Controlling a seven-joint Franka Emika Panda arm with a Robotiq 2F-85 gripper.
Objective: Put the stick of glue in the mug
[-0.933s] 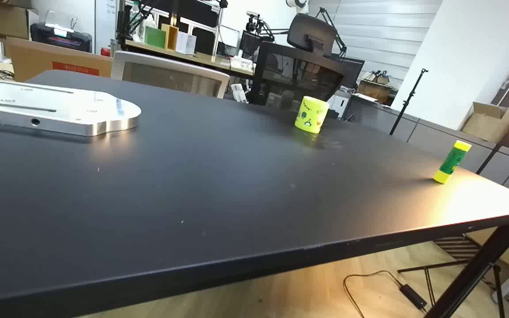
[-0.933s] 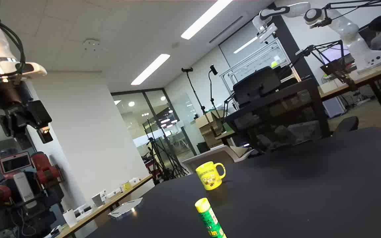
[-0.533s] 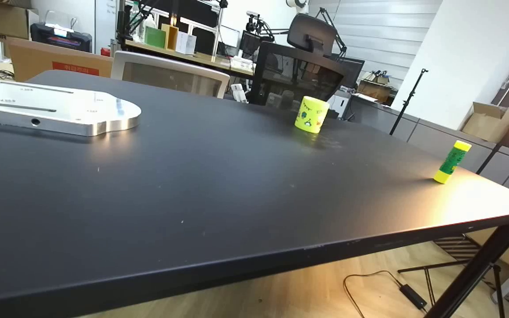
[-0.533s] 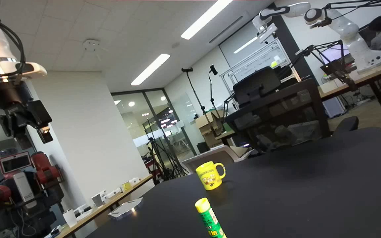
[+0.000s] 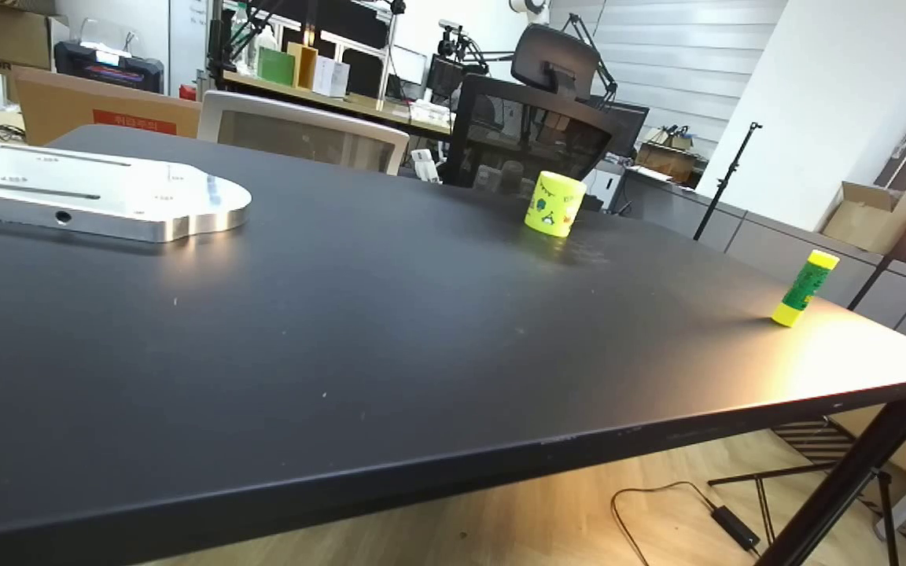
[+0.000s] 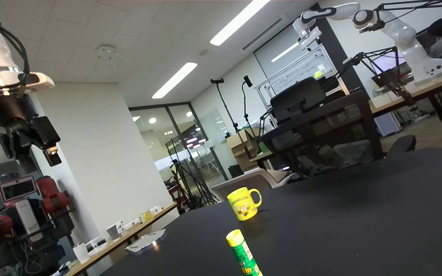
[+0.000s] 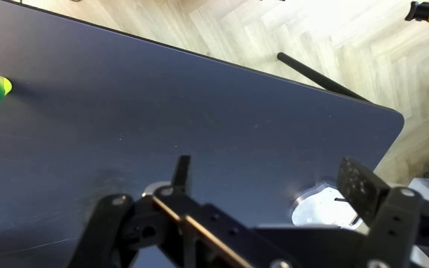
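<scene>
The pincer [image 7: 266, 173] hangs wide apart, with nothing in its grasp. In an exterior view the stick of glue [image 5: 805, 289] stands on its end at the right of the counter [image 5: 382, 330], near the edge; the mug [image 5: 554, 206] is farther left, well apart from it. An off-centre approach could knock the slim stick over, and it might then roll off that edge. A tilted release could catch the rim and tip the mug.

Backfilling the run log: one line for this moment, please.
gripper: open, holding nothing | glue: upright on table, outside mug | mug: upright on table | placement: not yet done
</scene>
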